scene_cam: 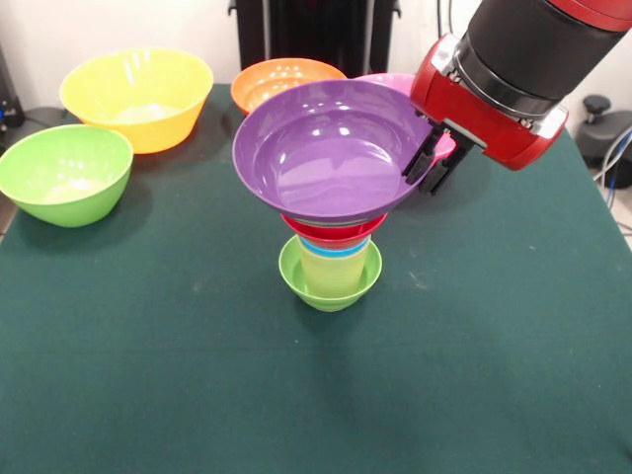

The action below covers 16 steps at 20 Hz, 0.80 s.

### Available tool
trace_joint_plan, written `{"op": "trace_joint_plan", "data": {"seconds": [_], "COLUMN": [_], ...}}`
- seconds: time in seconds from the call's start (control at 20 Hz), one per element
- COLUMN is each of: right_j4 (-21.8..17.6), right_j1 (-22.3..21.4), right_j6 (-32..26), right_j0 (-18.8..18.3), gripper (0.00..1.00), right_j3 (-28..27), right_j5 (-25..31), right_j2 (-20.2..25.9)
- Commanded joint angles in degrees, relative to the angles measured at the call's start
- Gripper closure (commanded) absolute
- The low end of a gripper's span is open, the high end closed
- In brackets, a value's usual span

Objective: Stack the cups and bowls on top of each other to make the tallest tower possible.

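The tower stands mid-table on the small lime-green bowl (331,286). In it sit the pale yellow cup (336,269), a blue cup rim (336,248) and a red rim (334,229). I cannot tell whether that rim is the red cup or the small red bowl. The wide purple bowl (326,148) is on top, upright. My gripper (432,165) is at the purple bowl's right rim, one finger inside and one outside, shut on the rim.
The large yellow bowl (138,94) and large green bowl (64,173) stand at the left. The orange bowl (281,79) and the pink bowl (395,81) are behind the tower, the pink one mostly hidden by the purple bowl.
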Motion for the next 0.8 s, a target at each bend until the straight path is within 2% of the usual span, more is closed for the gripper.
{"op": "trace_joint_plan", "data": {"seconds": [0.05, 0.8], "right_j4": [-0.92, -1.08], "right_j1": [0.04, 0.18], "right_j6": [6.1, 5.98], "right_j0": [0.99, 1.02], "gripper": [1.0, 1.0], "right_j3": [5.1, 4.72], "right_j5": [-1.18, -0.84], "right_j2": [4.38, 4.2]}}
